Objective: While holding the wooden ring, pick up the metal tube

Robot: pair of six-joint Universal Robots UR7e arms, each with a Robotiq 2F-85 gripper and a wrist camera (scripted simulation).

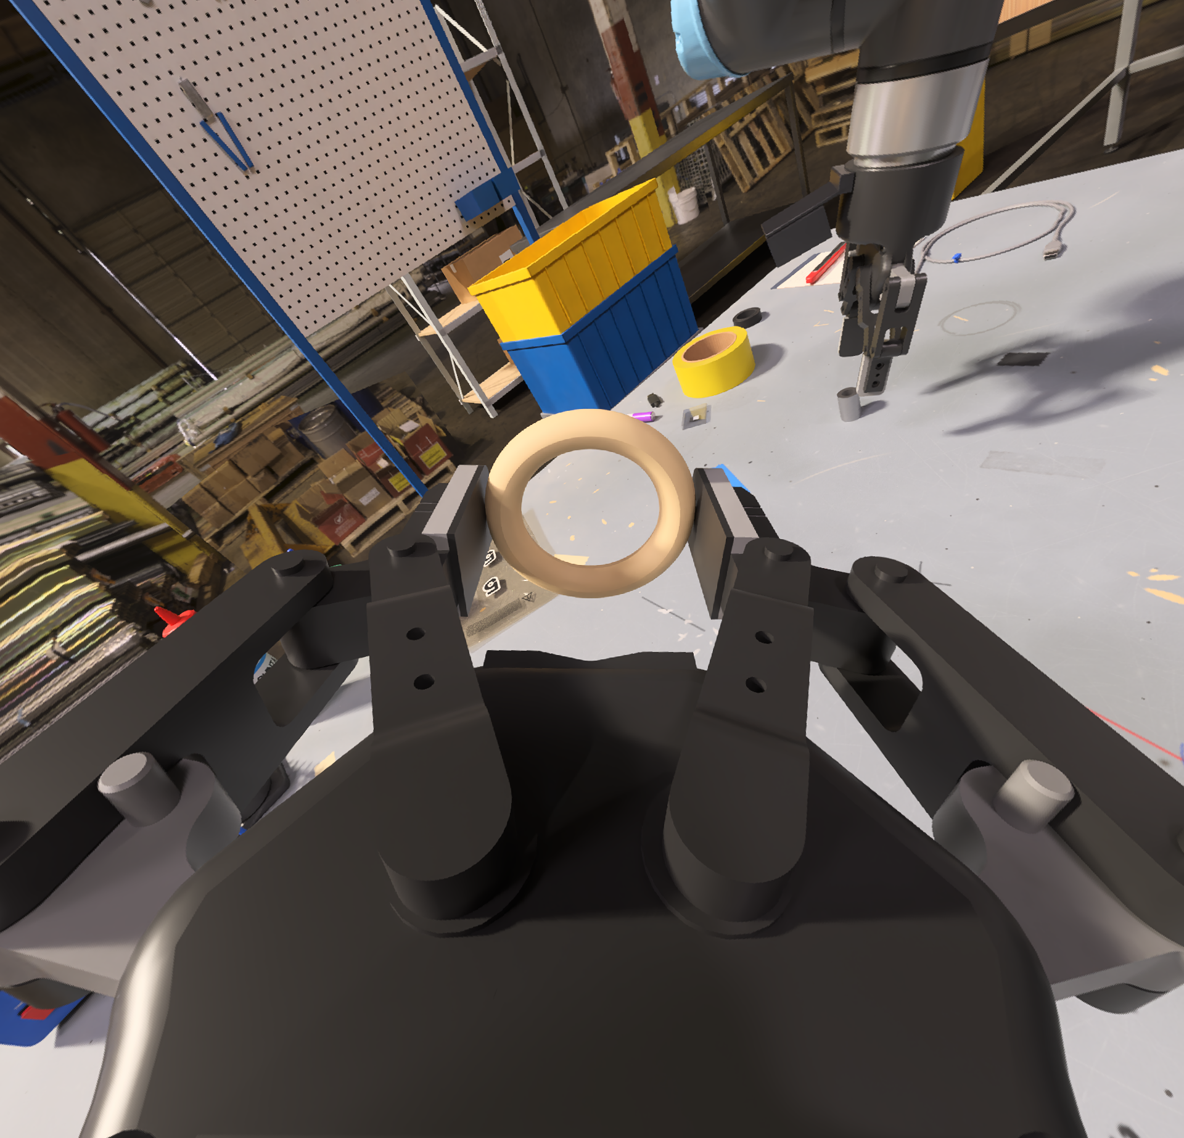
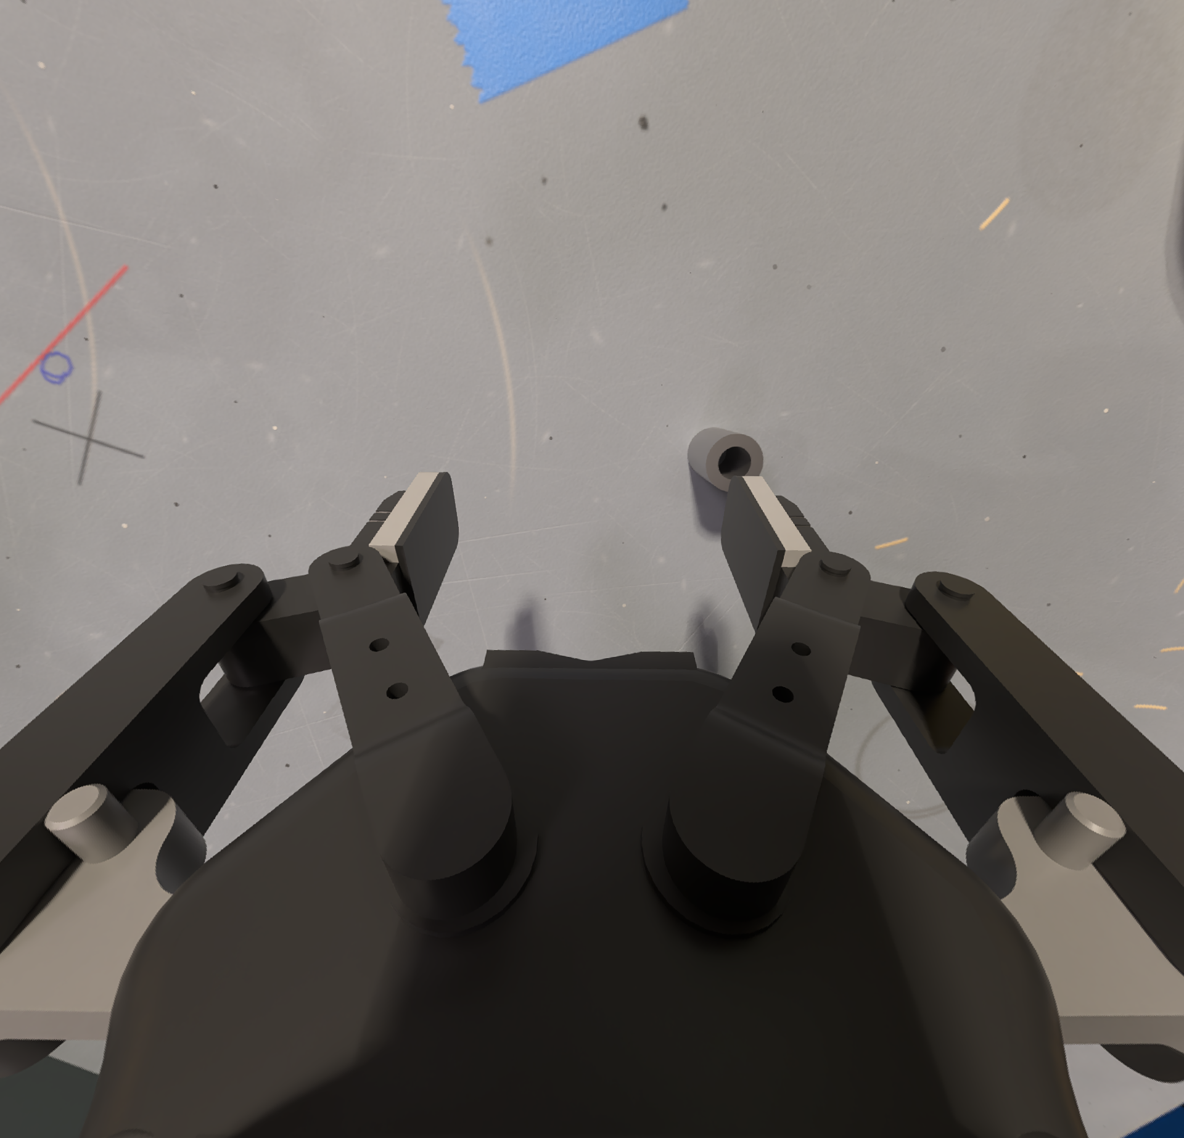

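My left gripper (image 1: 589,511) is shut on the pale wooden ring (image 1: 512,530) and holds it above the grey table, one pad on each side of its rim. The small grey metal tube (image 1: 847,403) stands upright on the table farther off. My right gripper (image 1: 874,383) hangs pointing down just right of the tube there. In the right wrist view the right gripper (image 2: 592,489) is open and empty just above the table. The tube (image 2: 714,460) stands by the tip of the right finger (image 2: 765,517), outside the gap between the fingers.
A yellow tape roll (image 1: 713,362), a stacked yellow bin (image 1: 576,261) on a blue bin (image 1: 602,351), a grey cable (image 1: 1006,229) and small parts lie on the table (image 1: 961,530). A pegboard (image 1: 269,114) stands at the left. Blue tape (image 2: 557,18) is stuck to the table ahead of the right gripper.
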